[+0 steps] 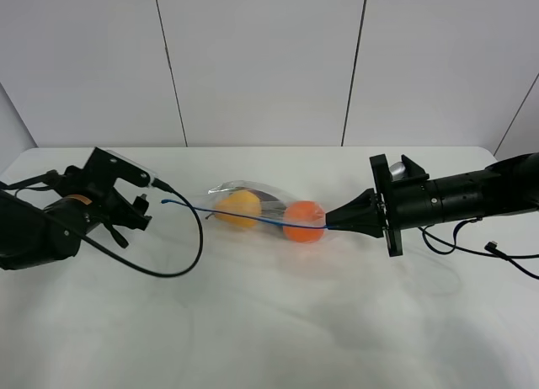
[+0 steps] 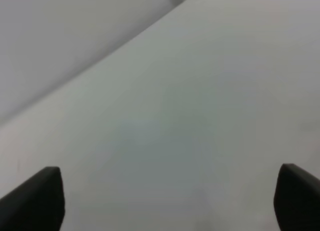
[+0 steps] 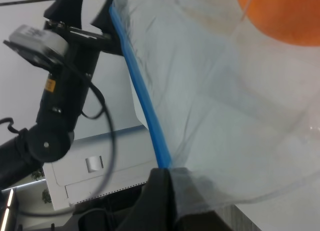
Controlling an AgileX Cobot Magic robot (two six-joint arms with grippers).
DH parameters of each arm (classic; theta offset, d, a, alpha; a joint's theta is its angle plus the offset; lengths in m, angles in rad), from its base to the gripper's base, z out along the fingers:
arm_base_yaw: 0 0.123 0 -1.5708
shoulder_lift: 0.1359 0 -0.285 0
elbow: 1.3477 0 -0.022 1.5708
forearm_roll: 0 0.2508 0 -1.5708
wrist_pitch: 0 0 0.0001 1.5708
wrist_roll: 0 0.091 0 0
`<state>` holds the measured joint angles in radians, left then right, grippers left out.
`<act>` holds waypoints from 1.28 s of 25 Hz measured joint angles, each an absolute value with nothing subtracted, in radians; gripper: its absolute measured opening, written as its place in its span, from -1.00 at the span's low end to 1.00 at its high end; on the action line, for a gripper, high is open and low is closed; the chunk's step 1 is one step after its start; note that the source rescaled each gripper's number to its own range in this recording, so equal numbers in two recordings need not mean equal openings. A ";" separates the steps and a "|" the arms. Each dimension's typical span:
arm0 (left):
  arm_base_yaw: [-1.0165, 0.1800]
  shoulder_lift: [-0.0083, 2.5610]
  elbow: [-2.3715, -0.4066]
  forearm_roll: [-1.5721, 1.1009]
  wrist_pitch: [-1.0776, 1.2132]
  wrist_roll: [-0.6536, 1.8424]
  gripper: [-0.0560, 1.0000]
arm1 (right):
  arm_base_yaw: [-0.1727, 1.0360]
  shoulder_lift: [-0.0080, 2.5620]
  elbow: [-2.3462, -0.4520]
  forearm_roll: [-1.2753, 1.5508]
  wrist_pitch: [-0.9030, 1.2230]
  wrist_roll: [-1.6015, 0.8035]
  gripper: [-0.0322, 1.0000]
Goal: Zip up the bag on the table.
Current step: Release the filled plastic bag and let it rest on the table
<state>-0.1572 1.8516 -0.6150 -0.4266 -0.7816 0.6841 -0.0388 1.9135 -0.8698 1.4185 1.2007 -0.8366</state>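
Observation:
The clear bag point(image 1: 263, 210) lies at the middle of the white table point(image 1: 269, 322). It holds a yellow pear point(image 1: 238, 209), an orange point(image 1: 303, 221) and a dark item point(image 1: 271, 205). Its blue zipper strip point(image 1: 253, 216) curves gently. My right gripper point(image 1: 333, 225) is shut on the strip's right end. The right wrist view shows the strip point(image 3: 145, 103) running into the shut right gripper point(image 3: 172, 183), with the orange point(image 3: 285, 16) behind the plastic. My left gripper point(image 1: 133, 216) is open and empty, left of the strip's free end. Its wrist view shows the left gripper point(image 2: 170, 196) over bare table.
A black cable point(image 1: 189, 250) loops from the left arm over the table, near the bag's left end. More cables point(image 1: 480, 247) trail from the right arm at the right. A grey panelled wall point(image 1: 269, 61) stands behind the table's far edge.

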 joint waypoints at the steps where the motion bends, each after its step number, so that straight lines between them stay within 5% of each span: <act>1: -0.127 1.852 -0.629 -0.427 -0.746 0.639 0.88 | -0.039 1.914 -0.870 1.419 1.201 -0.835 -0.94; 9: 0.040 1.835 -0.917 -0.368 -0.021 0.446 0.86 | -0.039 1.914 -0.870 1.419 1.201 -0.834 -0.94; 16: 0.052 1.835 -1.202 -0.343 0.610 0.396 0.86 | -0.039 1.914 -0.870 1.419 1.201 -0.834 -0.94; 20: 0.052 1.835 -1.352 -0.147 0.969 0.115 0.86 | -0.039 1.914 -0.870 1.419 1.201 -0.834 -0.94; 32: 0.052 1.803 -1.348 -0.054 1.201 0.008 0.85 | -0.039 1.914 -0.870 1.418 1.201 -0.834 -0.94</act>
